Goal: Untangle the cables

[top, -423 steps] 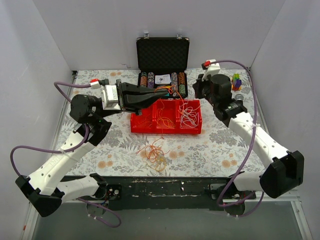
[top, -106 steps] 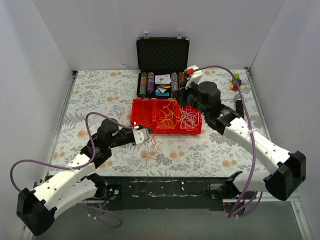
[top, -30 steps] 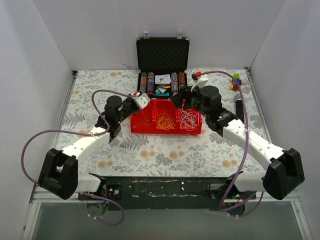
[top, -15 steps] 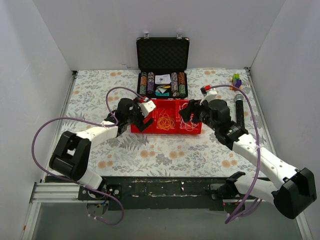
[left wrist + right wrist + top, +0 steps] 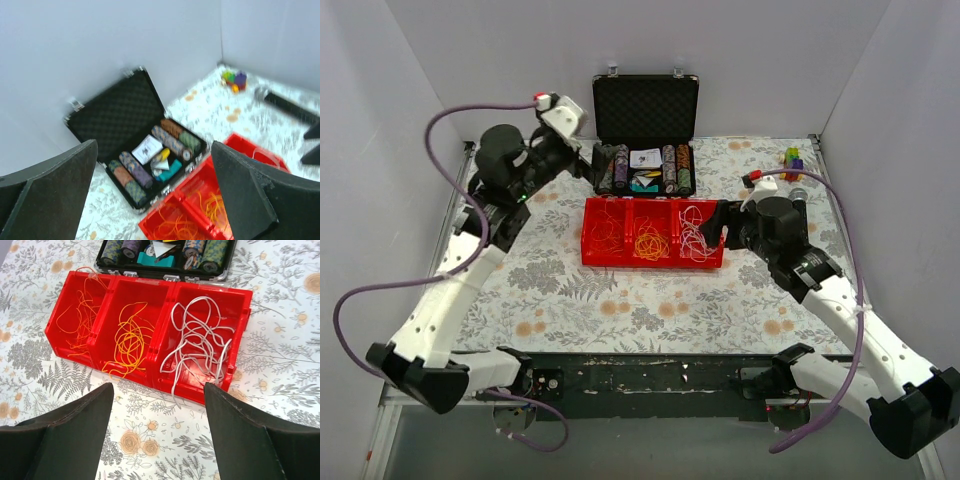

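Observation:
The cables lie sorted in a red three-compartment tray (image 5: 652,262). Thin orange wires (image 5: 80,315) fill its left bin, yellow wires (image 5: 131,337) the middle one and white wires (image 5: 200,337) the right one. One white end hangs over the tray's front wall. My left gripper (image 5: 578,160) is raised at the back left, well above the table, open and empty (image 5: 153,145), looking down on the case and tray. My right gripper (image 5: 723,232) hovers just right of the tray; its view looks down over the tray's near wall, and it is open with nothing between its fingers (image 5: 159,387).
An open black case (image 5: 645,165) with rolls of chips stands right behind the tray. A small coloured toy (image 5: 792,160) and a black cylinder (image 5: 285,105) lie at the back right. White walls close in three sides of the floral table (image 5: 620,300).
My left gripper opened, then rose from the tray's left end to the back left. My right gripper widened and drew back to the right of the tray.

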